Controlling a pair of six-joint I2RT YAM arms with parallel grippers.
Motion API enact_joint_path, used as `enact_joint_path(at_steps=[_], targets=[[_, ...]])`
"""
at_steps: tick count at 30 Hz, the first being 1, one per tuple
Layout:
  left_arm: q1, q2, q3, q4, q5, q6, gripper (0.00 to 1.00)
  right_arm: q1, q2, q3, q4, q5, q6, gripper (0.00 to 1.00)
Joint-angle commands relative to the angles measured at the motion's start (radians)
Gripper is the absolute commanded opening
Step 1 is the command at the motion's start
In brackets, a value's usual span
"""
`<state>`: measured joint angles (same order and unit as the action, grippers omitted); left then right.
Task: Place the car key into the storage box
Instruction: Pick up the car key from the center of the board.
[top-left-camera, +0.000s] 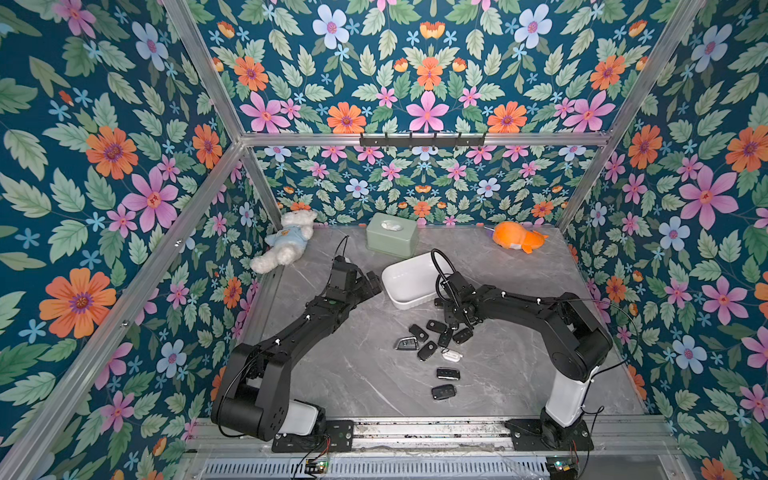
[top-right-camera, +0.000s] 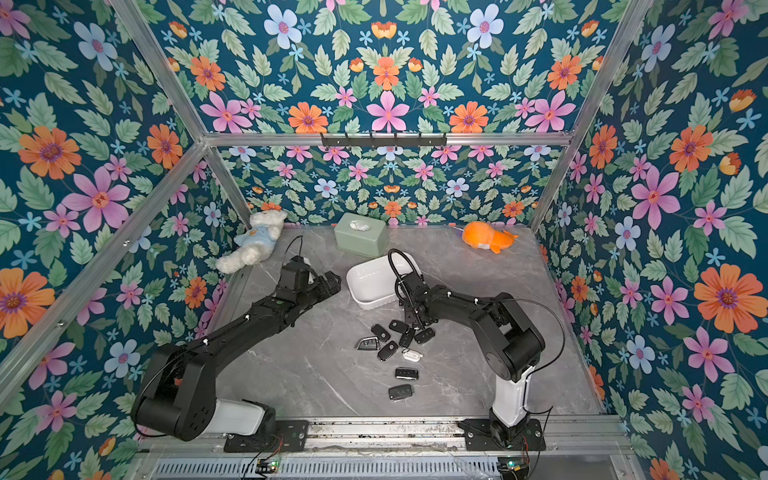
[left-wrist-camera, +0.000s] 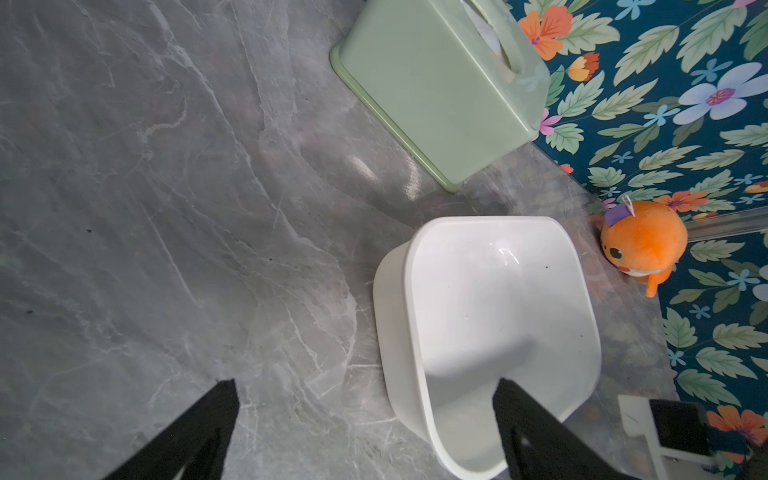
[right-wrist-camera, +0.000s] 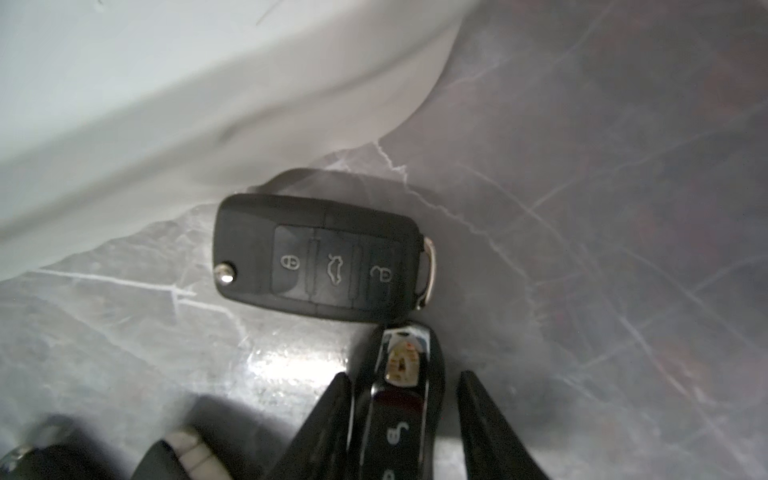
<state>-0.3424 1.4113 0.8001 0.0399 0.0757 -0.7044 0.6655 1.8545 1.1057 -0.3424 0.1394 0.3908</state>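
Key (right-wrist-camera: 399, 409): glossy, black, with a crest.

In both top views the wrist hides it. The right gripper (top-left-camera: 454, 321) is down at the far edge of a pile (top-left-camera: 427, 350) of fobs on the table (top-left-camera: 353, 374), just beside the white box (top-left-camera: 405, 276). The left gripper (top-left-camera: 372, 284) hangs at the box's other side.

Left wrist view: its 2 fingers (left-wrist-camera: 216, 415) are spread wide with nothing between them. The box (left-wrist-camera: 390, 332) shows no key inside.

Right wrist view: the key lies flat on the table between the right gripper's (right-wrist-camera: 404, 376) 2 fingers. One finger (right-wrist-camera: 332, 415) touches its side and a slim gap shows at the other, so the jaws are partly spread and not yet pinching. The key's nose meets a flip key (right-wrist-camera: 320, 257) with 3 buttons, which lies just beside the box wall (right-wrist-camera: 166, 83).

It should handle as light, stiff and hard, but its slick shell could slip or pivot. The best hold is probably across the narrow sides at mid-body, squeezed squarely.
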Motion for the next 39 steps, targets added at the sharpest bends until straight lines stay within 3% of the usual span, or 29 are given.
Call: enact_joint_path(at_steps=[1, 13, 24, 39], targets=[[0.000, -0.004, 0.002, -0.005, -0.005, 0.000, 0.99, 0.003, 0.017, -0.003, -0.038, -0.006, -0.003, 0.45], [0.000, -0.013, 0.005, -0.016, -0.016, -0.002, 0.99, 0.017, 0.032, -0.007, -0.046, -0.017, 0.044, 0.44], [0.005, -0.023, 0.007, -0.028, -0.025, 0.007, 0.99, 0.019, 0.009, -0.009, -0.064, 0.009, 0.075, 0.31], [0.026, 0.013, 0.037, 0.002, 0.003, 0.002, 0.99, -0.008, -0.067, 0.069, -0.127, 0.070, 0.047, 0.29]])
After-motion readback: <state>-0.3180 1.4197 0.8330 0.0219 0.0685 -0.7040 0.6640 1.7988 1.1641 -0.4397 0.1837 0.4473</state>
